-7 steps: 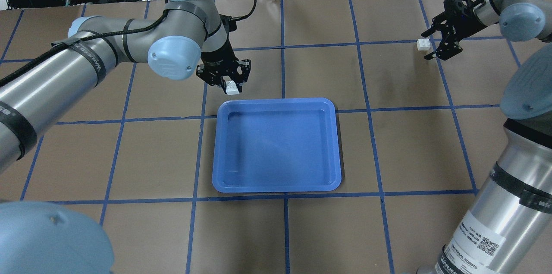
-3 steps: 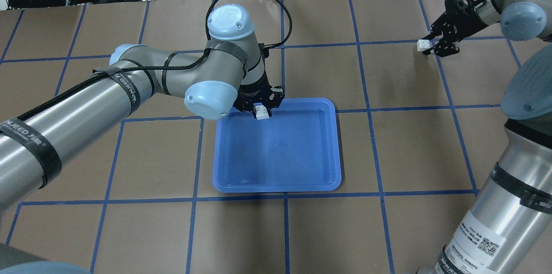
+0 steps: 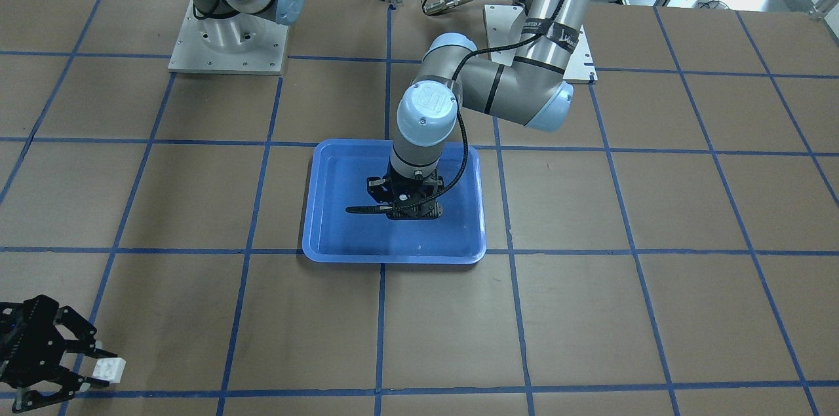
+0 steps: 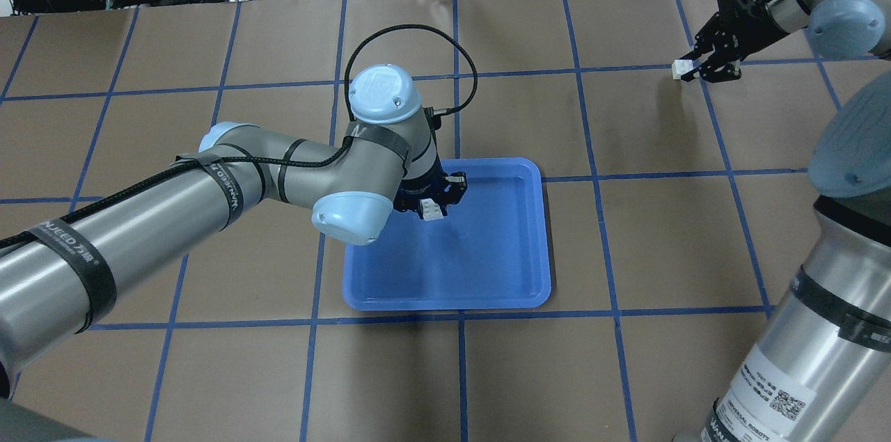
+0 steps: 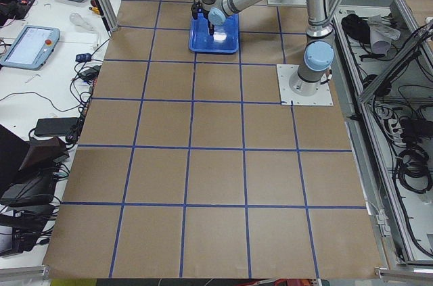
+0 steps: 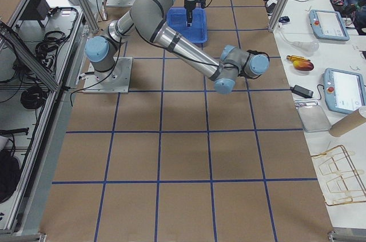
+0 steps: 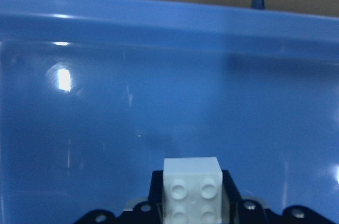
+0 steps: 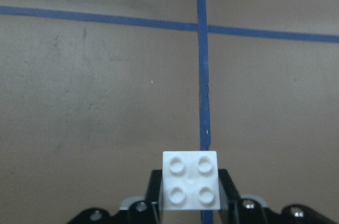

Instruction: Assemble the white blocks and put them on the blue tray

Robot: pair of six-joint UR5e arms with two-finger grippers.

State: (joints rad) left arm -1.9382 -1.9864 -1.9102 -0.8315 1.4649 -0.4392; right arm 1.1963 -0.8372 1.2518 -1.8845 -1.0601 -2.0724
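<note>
Two small white toy bricks are each held by a different robot gripper, far apart from one another and not joined.

We see the left gripper pointing down over the blue tray, its jaws clamped on the first white block. In the left wrist view this block sits between the black fingers with its four studs facing the camera, and the glossy tray floor fills the picture behind it. The block hangs over the tray's inside, in the half farther from the robot and a little left of the middle. We cannot tell whether it touches the tray floor.

The right gripper is at the far right of the table, well apart from the tray. It grips the second white block at its fingertips. From the front-facing camera (where sides are mirrored) this gripper appears at the lower left corner, with the block at its tips. In the right wrist view the block shows four studs, and a blue tape line runs across the brown table surface directly behind it. This block is lifted off the table.

The tray lies flat near the table's centre, with nothing resting in it.
</note>
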